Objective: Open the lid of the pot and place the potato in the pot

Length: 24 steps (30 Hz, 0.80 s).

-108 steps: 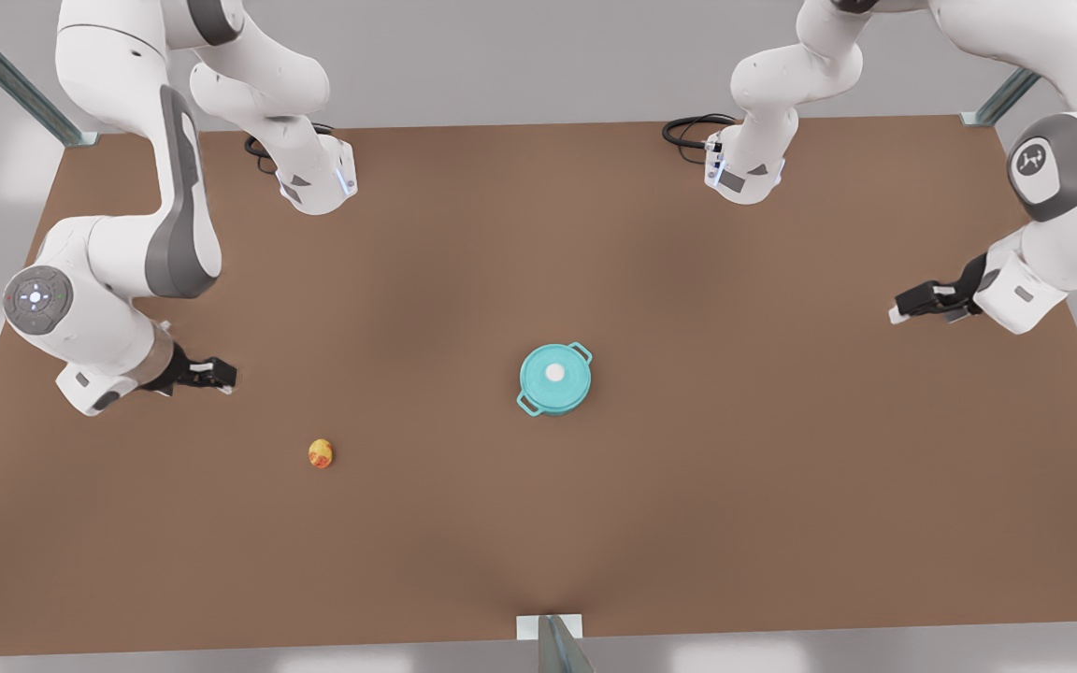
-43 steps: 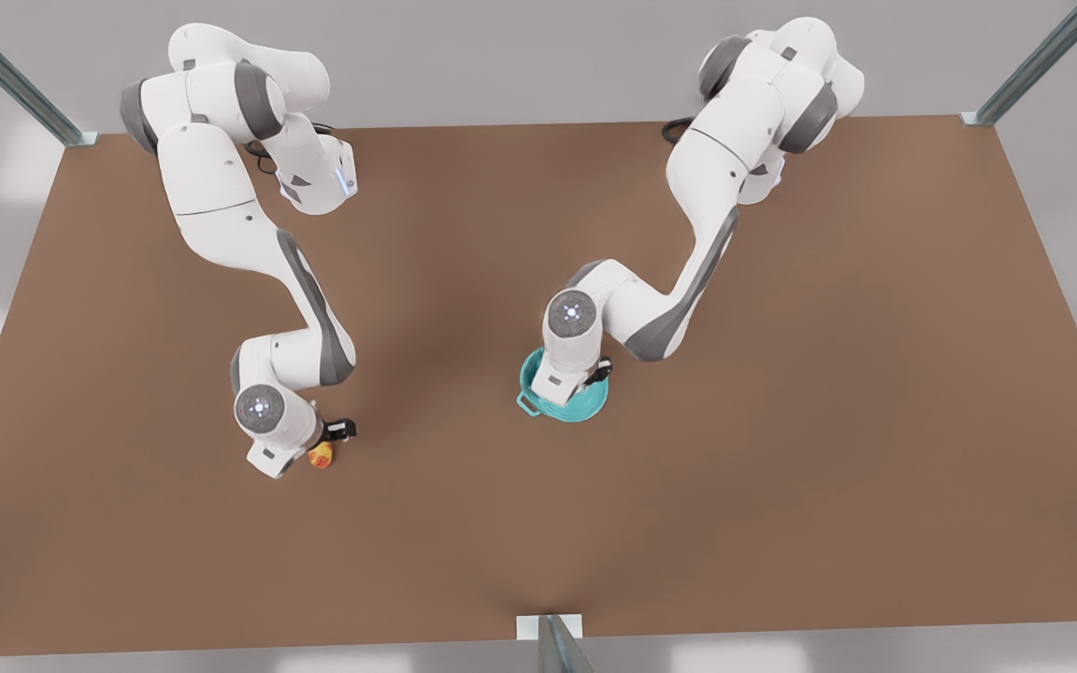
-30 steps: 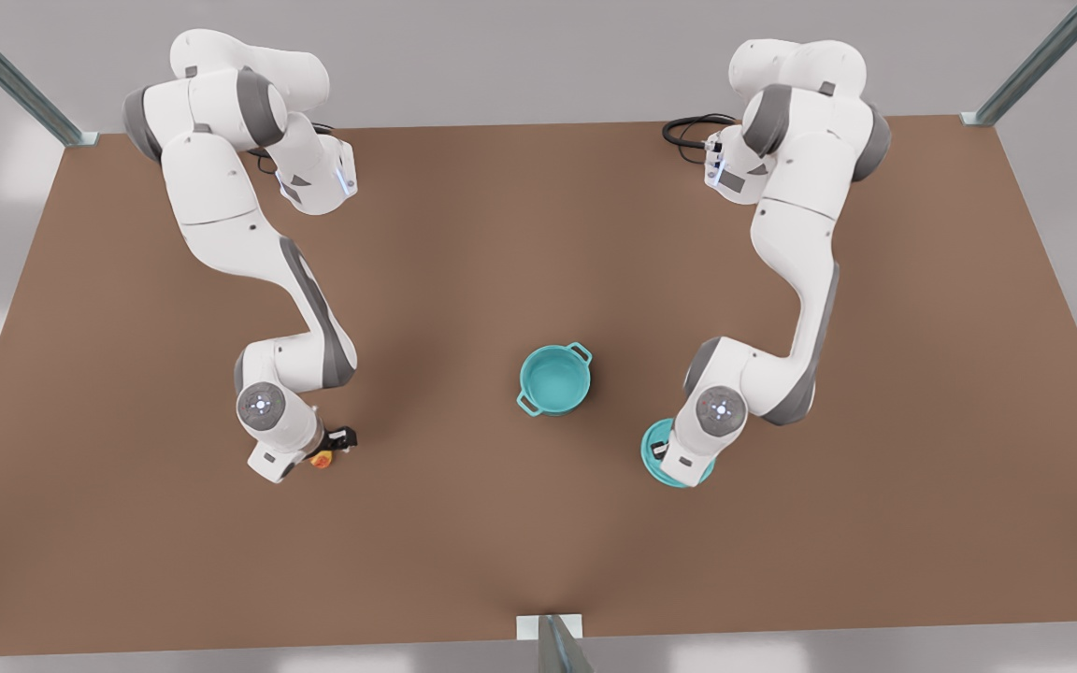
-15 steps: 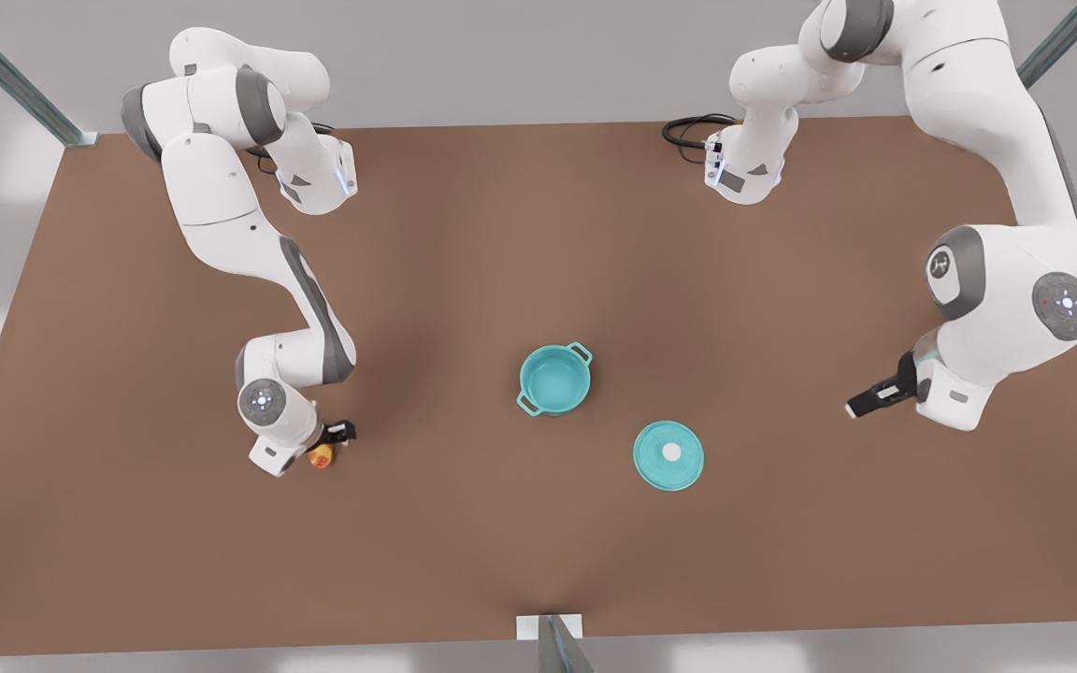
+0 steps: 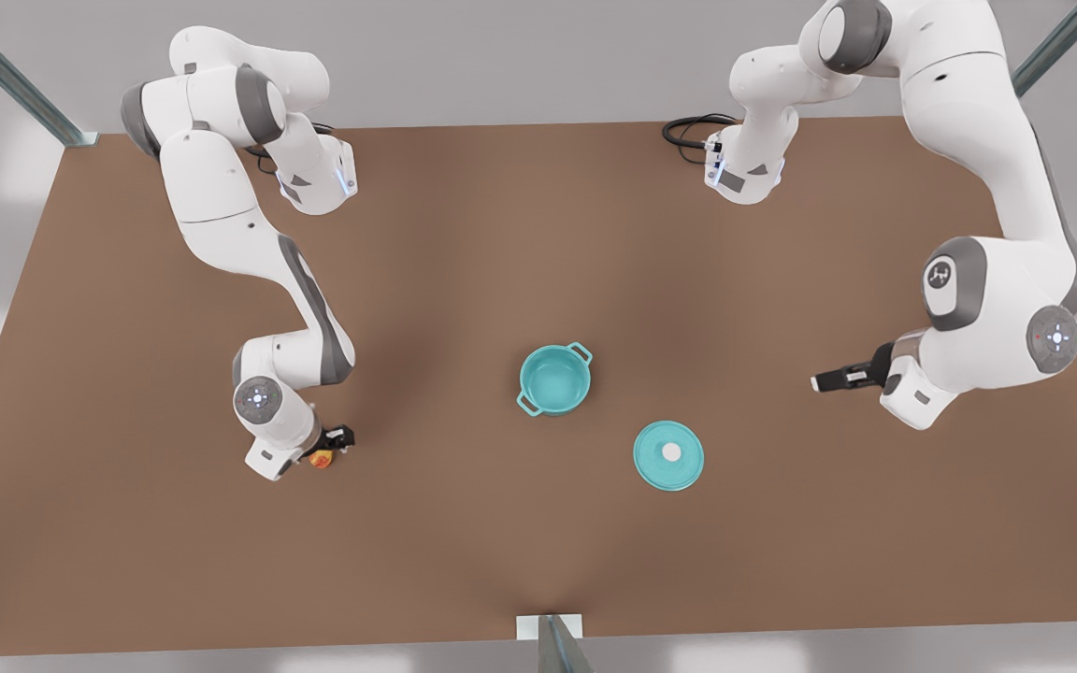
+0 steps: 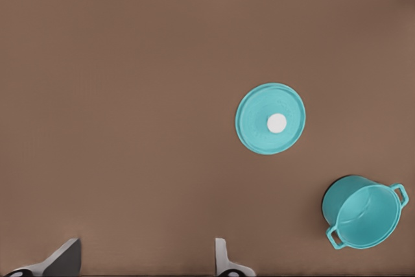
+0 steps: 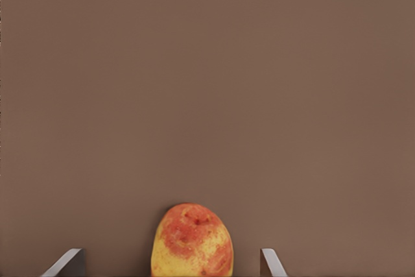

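The teal pot (image 5: 553, 379) stands uncovered at mid-table, and nothing shows inside it. The pot lid (image 5: 668, 455) lies flat on the table just nearer the front edge, toward the front view's right, white knob up. The potato (image 5: 321, 458) rests on the table at the front view's left. My right gripper (image 5: 328, 449) is down over it; in the right wrist view the potato (image 7: 192, 243) sits between the open fingers (image 7: 70, 261) with gaps on both sides. My left gripper (image 5: 833, 380) hangs open at the front view's right, away from the lid (image 6: 270, 119) and pot (image 6: 363, 215).
The brown table (image 5: 538, 234) carries the two arm bases at its far edge, each with a black cable (image 5: 688, 126) beside it. A metal post (image 5: 557, 645) stands at the middle of the front edge.
The arm at the front view's right set the lid down beside the pot, let go and pulled back to the right. The other arm barely shifted over the potato.
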### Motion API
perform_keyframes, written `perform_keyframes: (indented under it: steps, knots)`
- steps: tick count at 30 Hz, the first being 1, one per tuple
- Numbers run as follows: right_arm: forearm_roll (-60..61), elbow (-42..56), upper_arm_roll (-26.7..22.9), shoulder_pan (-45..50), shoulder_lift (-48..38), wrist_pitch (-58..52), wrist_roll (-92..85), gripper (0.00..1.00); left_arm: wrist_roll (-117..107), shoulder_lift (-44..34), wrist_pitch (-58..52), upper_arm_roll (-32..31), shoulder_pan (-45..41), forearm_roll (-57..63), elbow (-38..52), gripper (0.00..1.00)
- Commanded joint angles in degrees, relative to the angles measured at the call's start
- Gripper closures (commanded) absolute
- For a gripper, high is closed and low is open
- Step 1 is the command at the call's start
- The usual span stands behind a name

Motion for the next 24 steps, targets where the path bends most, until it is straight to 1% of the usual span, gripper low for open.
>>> perform_keyframes:
  steps: [1, 15, 16, 19, 22, 24]
  knots:
    - [0.21, 0.14, 0.0, 0.05, 0.28, 0.16, -1.23, 0.0, 4.49, -0.1, -2.3, -0.04, -0.09, -0.38, -0.38, 0.0]
    - [0.03, 0.76, 0.0, 0.05, 2.48, 0.86, -1.4, 0.0, 2.29, -0.01, -2.4, -0.04, -0.97, -0.03, -0.29, 0.0]
    - [0.12, 0.85, 0.0, -0.03, 2.48, 0.86, -1.4, 0.01, 2.29, -0.01, -2.4, -0.04, -0.88, -0.03, -0.29, 0.0]
    - [0.03, 1.11, 0.09, 0.05, 2.48, 0.86, -1.49, 0.15, 2.91, -0.01, -2.48, 0.04, -0.8, -0.03, -0.29, 0.0]
    - [-0.05, 1.2, 0.0, 0.05, 2.57, 0.86, -1.58, 0.26, 2.82, -0.01, -2.48, 0.04, -0.8, -0.03, -0.29, 0.0]
    - [-0.05, 1.2, 0.09, 0.05, 2.92, 0.86, -2.01, 0.26, 2.82, -0.01, -2.48, 0.04, -0.88, -0.03, -0.38, 0.0]
